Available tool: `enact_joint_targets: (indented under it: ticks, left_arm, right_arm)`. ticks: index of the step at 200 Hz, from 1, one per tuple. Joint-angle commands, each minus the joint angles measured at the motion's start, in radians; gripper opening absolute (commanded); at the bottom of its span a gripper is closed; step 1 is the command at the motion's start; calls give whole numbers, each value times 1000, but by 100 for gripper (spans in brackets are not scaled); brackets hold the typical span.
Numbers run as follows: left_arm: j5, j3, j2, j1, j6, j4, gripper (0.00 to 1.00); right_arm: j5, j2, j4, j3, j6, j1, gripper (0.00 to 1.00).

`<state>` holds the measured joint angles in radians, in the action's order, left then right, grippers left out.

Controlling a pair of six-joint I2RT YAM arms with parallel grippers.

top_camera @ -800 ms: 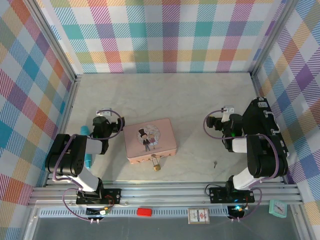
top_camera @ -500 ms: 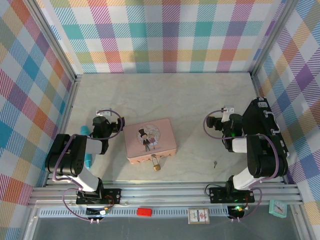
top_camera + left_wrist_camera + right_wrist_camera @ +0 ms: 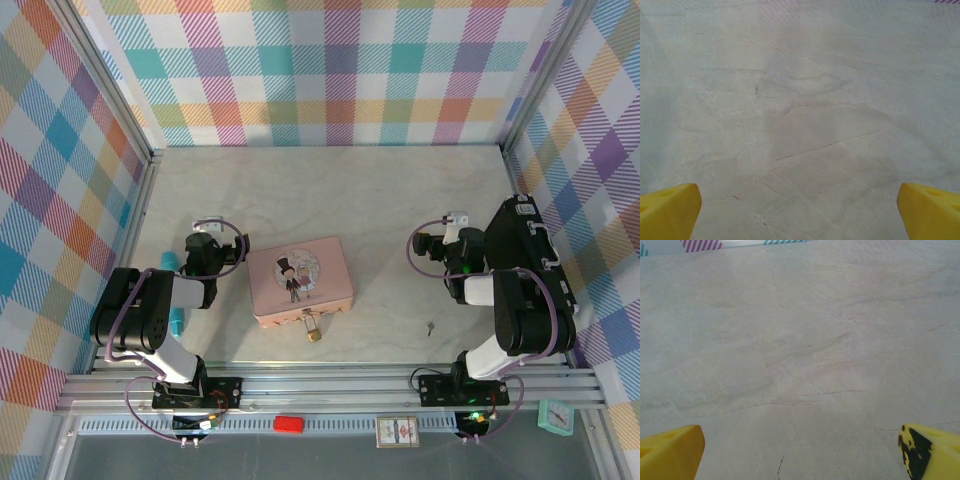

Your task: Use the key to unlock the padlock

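Two pairs of yellow wedge jaws, on the left gripper [image 3: 800, 212] and right gripper [image 3: 800, 452] (one tip scuffed black), gape wide over the veined marble table [image 3: 805, 110]; from above, the brass padlock [image 3: 314, 331] touches the pink tin [image 3: 298, 280] at its front, the thin key [image 3: 431, 327] well apart rightward.

Tin [image 3: 299, 281] sits mid-bench [image 3: 330, 190], a bit toward the near edge. Padlock [image 3: 313, 332] is at the tin's 6 o'clock, right against its front side. Key [image 3: 431, 327] lies flat on the bench at the padlock's 3 o'clock, well apart from it, and at the tin's 4 o'clock. Left arm [image 3: 150, 310] is at the tin's 9 o'clock, its wrist just beside the tin's left side. Right arm [image 3: 515, 290] is at the tin's 3 o'clock, well apart, with the key near it at its 8 o'clock. Left claw [image 3: 800, 210] and right claw [image 3: 800, 450] each hang over the bench. Walls [image 3: 330, 70] stand at the bench's 9, 12 and 3 o'clock.
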<state>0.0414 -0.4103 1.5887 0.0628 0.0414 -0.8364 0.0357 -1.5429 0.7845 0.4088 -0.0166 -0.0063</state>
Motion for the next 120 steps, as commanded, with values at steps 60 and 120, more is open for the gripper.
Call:
enact_joint_targets:
  ticks: [60,120]
  left_arm:
    - [124,-12,-321,15,-58,262,100]
    - [105,-236,-620,22,-252,779,100]
  right_arm:
    - [-11,126,-198,69,-1,6,99]
    - [99,483,-550,122,-124,13,99]
